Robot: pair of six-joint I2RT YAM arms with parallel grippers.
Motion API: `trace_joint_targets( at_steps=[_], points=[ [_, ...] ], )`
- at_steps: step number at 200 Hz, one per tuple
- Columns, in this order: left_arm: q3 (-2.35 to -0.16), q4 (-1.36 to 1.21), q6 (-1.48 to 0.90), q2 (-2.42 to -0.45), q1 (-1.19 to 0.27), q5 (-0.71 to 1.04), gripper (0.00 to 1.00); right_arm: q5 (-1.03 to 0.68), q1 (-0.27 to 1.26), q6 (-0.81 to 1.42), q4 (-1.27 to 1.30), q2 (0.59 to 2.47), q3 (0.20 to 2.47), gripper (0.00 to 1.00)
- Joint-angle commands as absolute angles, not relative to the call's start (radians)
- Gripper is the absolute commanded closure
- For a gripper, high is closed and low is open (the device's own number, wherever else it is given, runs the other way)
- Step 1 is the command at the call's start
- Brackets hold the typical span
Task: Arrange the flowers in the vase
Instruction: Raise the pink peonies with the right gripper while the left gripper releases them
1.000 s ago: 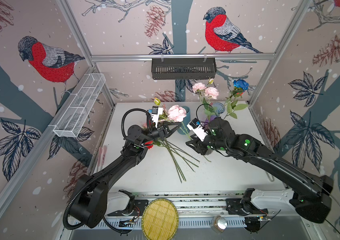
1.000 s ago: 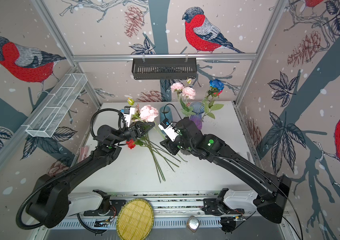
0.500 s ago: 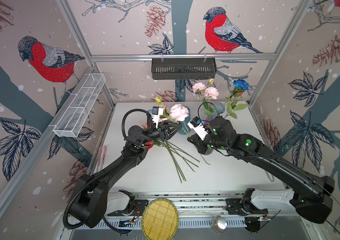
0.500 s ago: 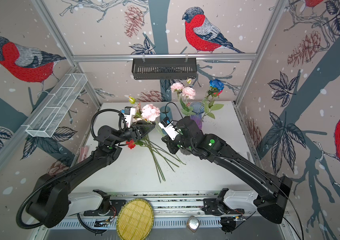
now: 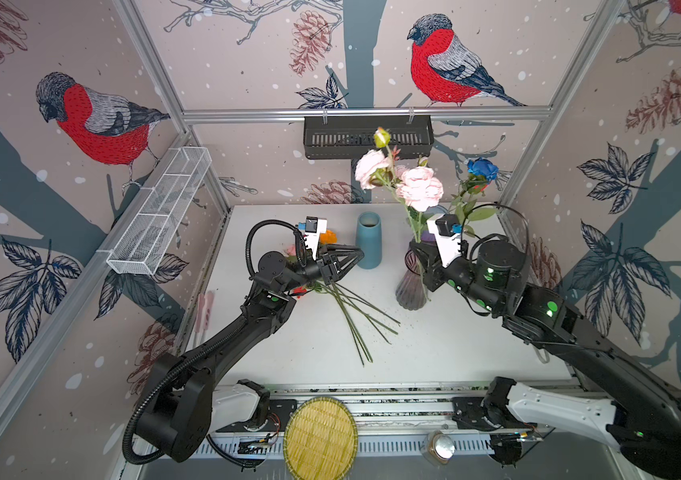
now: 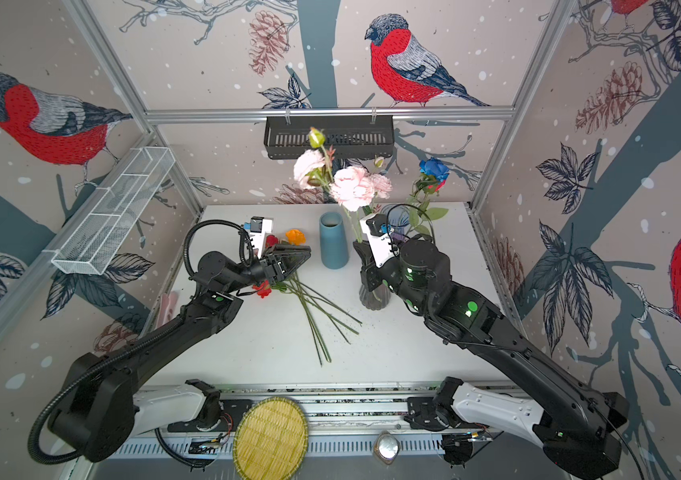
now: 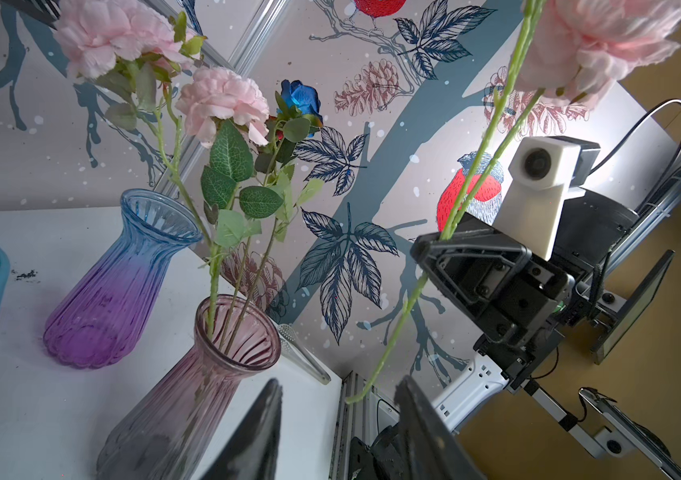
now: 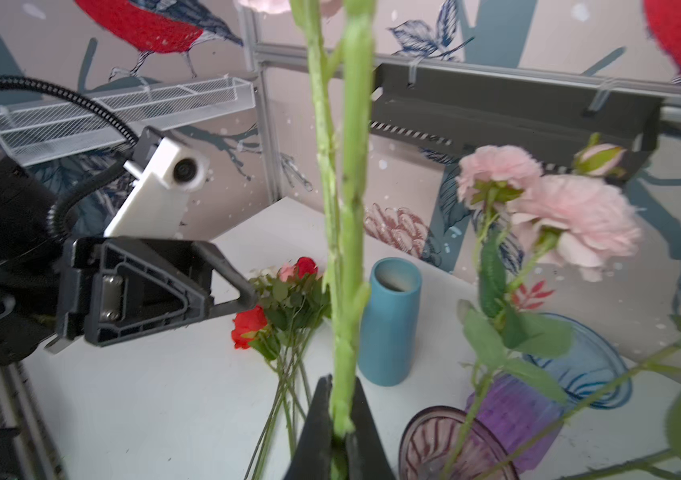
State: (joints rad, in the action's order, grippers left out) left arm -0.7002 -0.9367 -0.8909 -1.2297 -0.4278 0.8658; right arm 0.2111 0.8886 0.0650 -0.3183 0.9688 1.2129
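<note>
The pink vase [image 7: 172, 407] is glossy ribbed glass, the table [image 5: 288, 353] matt.

Soft, even light; top views sharp, wrist close-ups blurry.
I see the white table [image 5: 446, 345] bright with only faint shadows, and both top views bow at their edges. In my right wrist view the green stem [image 8: 353, 249] blurs near the lens; the left's pink bloom [image 7: 596, 45] smears.

Black arms [image 5: 222, 353] and hands [image 5: 358, 254], white cameras [image 5: 316, 233]
</note>
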Motion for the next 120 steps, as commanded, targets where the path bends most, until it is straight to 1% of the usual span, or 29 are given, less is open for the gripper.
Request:
trace_joint_targets(
  at_steps=[1, 44, 71, 120],
  points=[
    [-0.706, -0.962, -0.880, -1.236, -0.432, 0.871, 0.55, 0.326, 0.874, 0.012, -0.143, 0.938, 1.169, 0.97],
    [-0.704, -0.973, -0.888, -1.246, -0.445, 0.869, 0.56, 0.320, 0.848, -0.070, 0.160, 0.861, 0.998, 0.98],
    [-0.699, -0.954, -0.879, -1.239, -0.446, 0.864, 0.56, 0.297, 0.795, -0.046, 0.173, 0.880, 1.000, 0.98],
    [-0.699, -0.933, -0.867, -1.238, -0.448, 0.852, 0.57, 0.191, 0.689, 0.026, 0.207, 0.903, 0.975, 0.98]
  ],
)
